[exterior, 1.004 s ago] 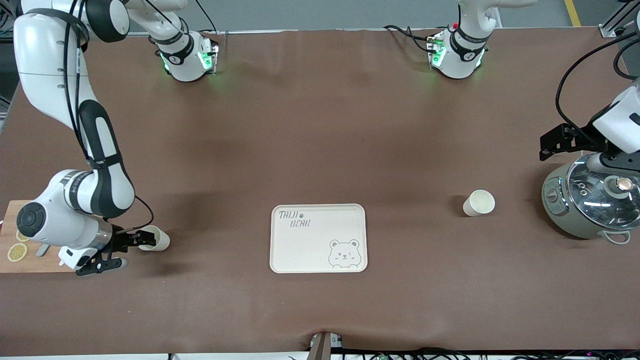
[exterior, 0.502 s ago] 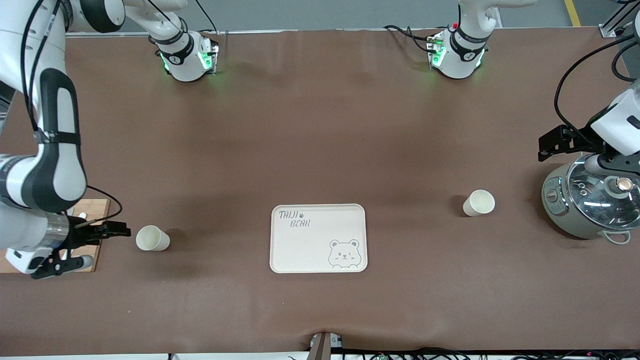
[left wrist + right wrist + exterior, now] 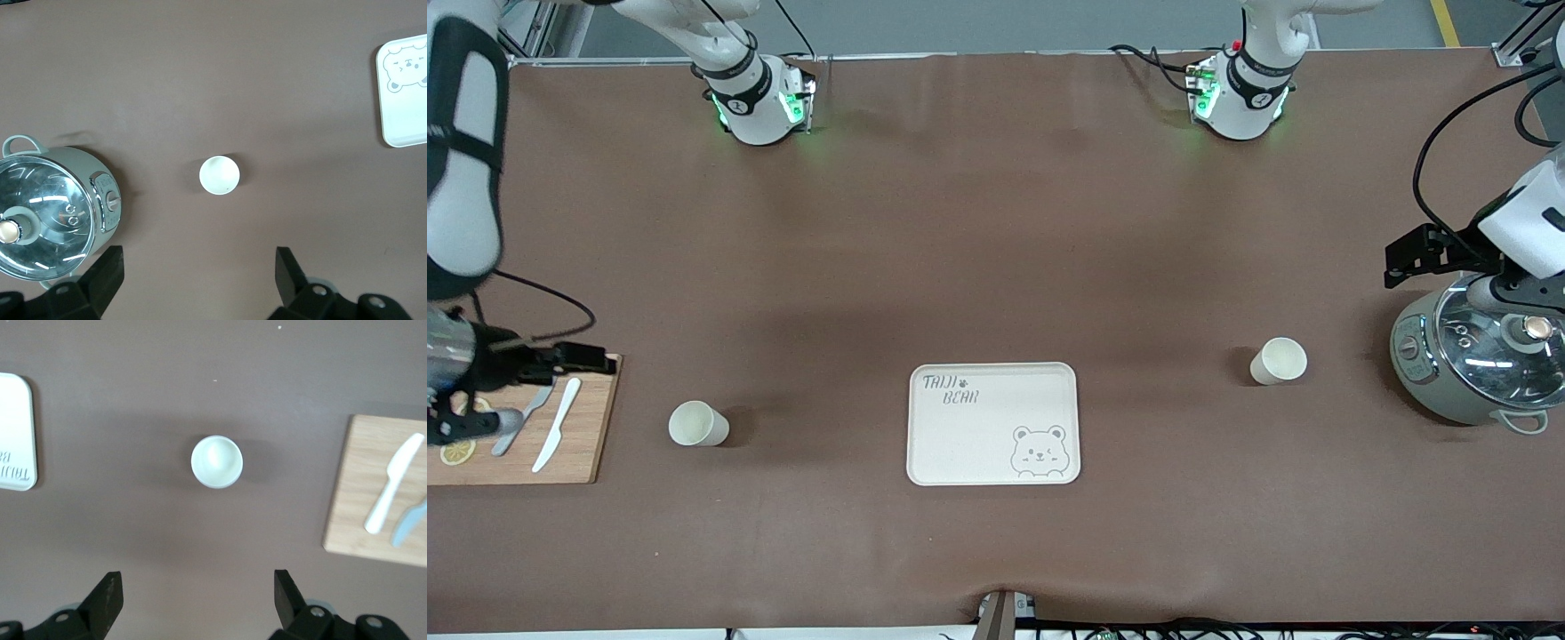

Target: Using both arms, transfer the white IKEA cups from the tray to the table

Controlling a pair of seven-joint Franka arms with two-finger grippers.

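Two white IKEA cups stand upright on the brown table, one on each side of the bear-printed tray [image 3: 951,444]. One cup [image 3: 698,424] [image 3: 216,461] is toward the right arm's end, the other cup [image 3: 1279,361] [image 3: 219,175] toward the left arm's end. My right gripper [image 3: 529,396] [image 3: 197,580] hangs open and empty high over the table, near its cup. My left gripper [image 3: 1458,267] [image 3: 198,257] hangs open and empty beside the grey pot, well clear of the other cup.
A grey pot with a glass lid [image 3: 1476,360] [image 3: 47,207] stands at the left arm's end. A wooden cutting board [image 3: 583,436] [image 3: 363,500] at the right arm's end carries a white knife [image 3: 556,425], a grey utensil and two lemon slices [image 3: 456,452].
The right gripper has drawn back from the cup it was at, rising almost straight up. That cup stays standing. The left arm has not moved.
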